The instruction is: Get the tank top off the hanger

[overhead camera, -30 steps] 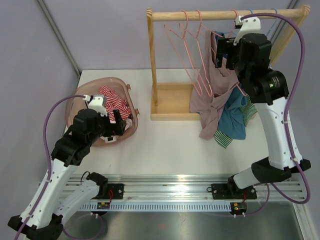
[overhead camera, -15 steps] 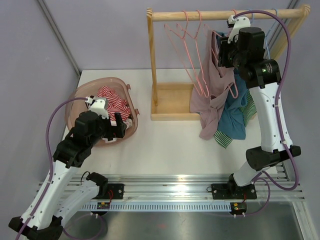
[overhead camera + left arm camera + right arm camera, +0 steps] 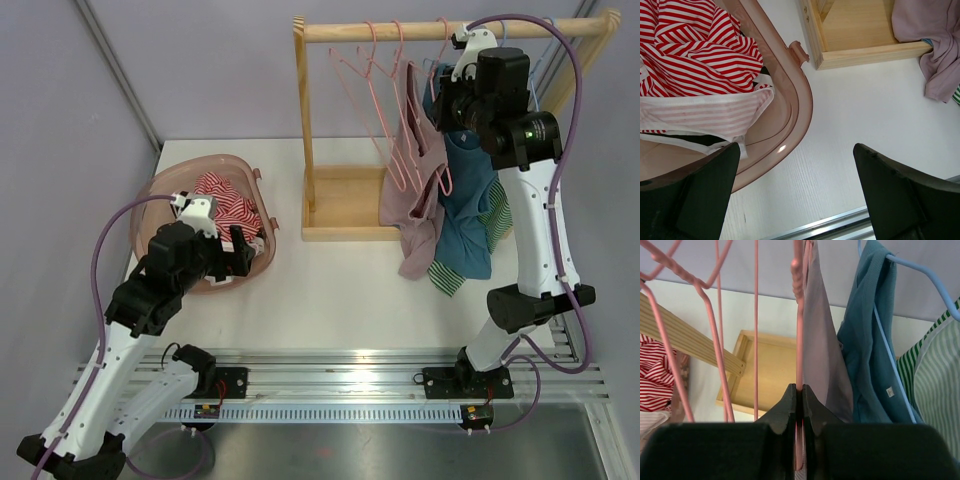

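Note:
A mauve tank top hangs on a pink wire hanger from the wooden rail, and its lower part droops to the table. My right gripper is high up beside the rail. In the right wrist view it is shut on the hanger's pink wire, and the tank top's cloth hangs just right of the wire. My left gripper is low by the basket. It stands open over bare table with nothing between its fingers.
A pink basket with red-striped clothes sits at the left. Two bare pink hangers hang left of the tank top. A teal shirt on a blue hanger and a green-striped garment hang to its right. The rack's wooden base tray lies below.
My right gripper sank a little and moved left toward the rail, then shut on the pink hanger wire. The tank top swung a little left. The left arm stayed put.

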